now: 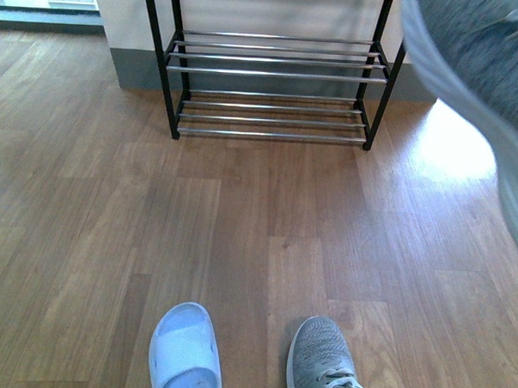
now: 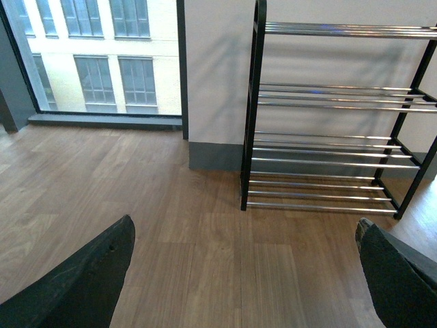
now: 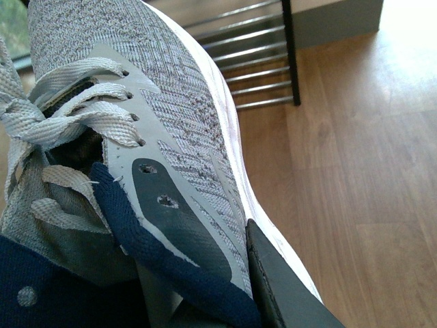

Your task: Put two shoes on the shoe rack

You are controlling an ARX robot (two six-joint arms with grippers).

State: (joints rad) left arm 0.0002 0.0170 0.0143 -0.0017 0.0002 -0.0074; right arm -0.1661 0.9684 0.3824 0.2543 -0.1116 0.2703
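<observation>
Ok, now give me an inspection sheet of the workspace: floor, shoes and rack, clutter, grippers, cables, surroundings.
Surface: wood-plank floor, with a bright glare patch at the right.
Job's things: shoe rack against the wall, no shoes on the tiers in view. Pale blue slide and grey sneaker on the floor, side by side but apart, toes toward the rack. Second grey sneaker lifted off the floor at the right.
Clutter: nothing seen.
Grippers: left gripper open, holding nothing. Right gripper shut on the second grey sneaker, one finger against its sole edge.
Cables: nothing seen.
Surroundings: pale wall with grey skirting; window left of the rack.
</observation>
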